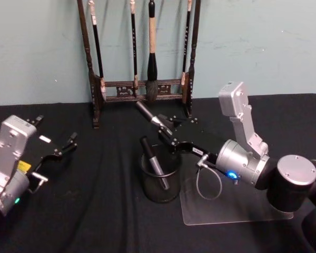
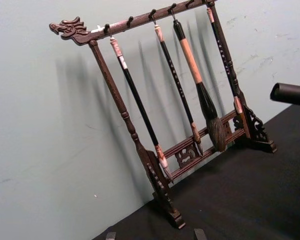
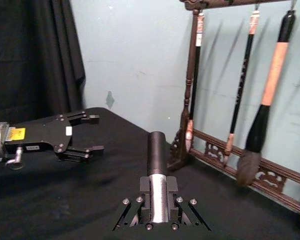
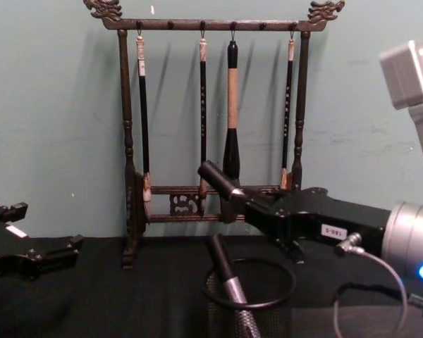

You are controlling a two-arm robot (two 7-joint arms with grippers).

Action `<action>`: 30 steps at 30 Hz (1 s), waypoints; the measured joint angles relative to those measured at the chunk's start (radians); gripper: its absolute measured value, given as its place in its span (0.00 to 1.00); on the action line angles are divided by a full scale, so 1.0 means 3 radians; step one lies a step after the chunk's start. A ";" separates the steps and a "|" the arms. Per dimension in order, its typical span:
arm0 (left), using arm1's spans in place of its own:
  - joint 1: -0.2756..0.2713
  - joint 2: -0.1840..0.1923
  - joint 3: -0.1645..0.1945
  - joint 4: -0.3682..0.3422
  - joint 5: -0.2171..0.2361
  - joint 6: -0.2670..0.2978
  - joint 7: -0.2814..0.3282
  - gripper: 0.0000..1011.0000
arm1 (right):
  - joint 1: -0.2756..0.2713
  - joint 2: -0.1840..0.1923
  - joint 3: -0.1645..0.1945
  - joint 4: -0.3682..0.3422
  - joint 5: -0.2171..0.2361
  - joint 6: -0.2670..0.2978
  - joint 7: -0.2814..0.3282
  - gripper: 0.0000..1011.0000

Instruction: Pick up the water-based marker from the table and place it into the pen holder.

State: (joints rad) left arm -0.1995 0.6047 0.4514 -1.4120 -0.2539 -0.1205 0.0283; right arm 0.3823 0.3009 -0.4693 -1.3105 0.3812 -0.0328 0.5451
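Observation:
My right gripper [image 1: 168, 133] is shut on a black and silver water-based marker [image 1: 150, 118], held tilted just above the far rim of the pen holder [image 1: 159, 194], a black mesh cup on the table [image 1: 95, 216]. In the right wrist view the marker [image 3: 157, 165] sticks out from between the shut fingers. From the chest, the marker [image 4: 218, 179] hangs over the pen holder [image 4: 268, 304]. Another marker [image 1: 154, 161] leans inside the cup. My left gripper [image 1: 55, 130] rests open at the left, nothing in it.
A tall dark wooden brush rack [image 1: 142, 89] with several hanging brushes stands behind the cup, against the wall. A clear plastic sheet [image 1: 237, 208] lies on the cloth under my right arm.

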 joint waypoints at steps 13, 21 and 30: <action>0.0000 0.0000 0.0000 0.0000 0.0000 0.0000 0.0000 1.00 | 0.0040 -0.0061 -0.0101 0.0143 0.0096 -0.0018 0.0051 0.19; 0.0000 0.0000 0.0000 0.0000 0.0000 0.0000 0.0000 1.00 | 0.0053 -0.0099 -0.0130 0.0223 0.0138 -0.0035 0.0060 0.19; 0.0000 0.0000 0.0000 0.0000 0.0000 0.0000 0.0000 1.00 | 0.0057 -0.0123 -0.0154 0.0277 0.0169 -0.0042 0.0065 0.19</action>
State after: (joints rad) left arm -0.1995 0.6047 0.4514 -1.4120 -0.2539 -0.1205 0.0283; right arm 0.3994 0.2639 -0.5154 -1.2276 0.4318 -0.0453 0.5646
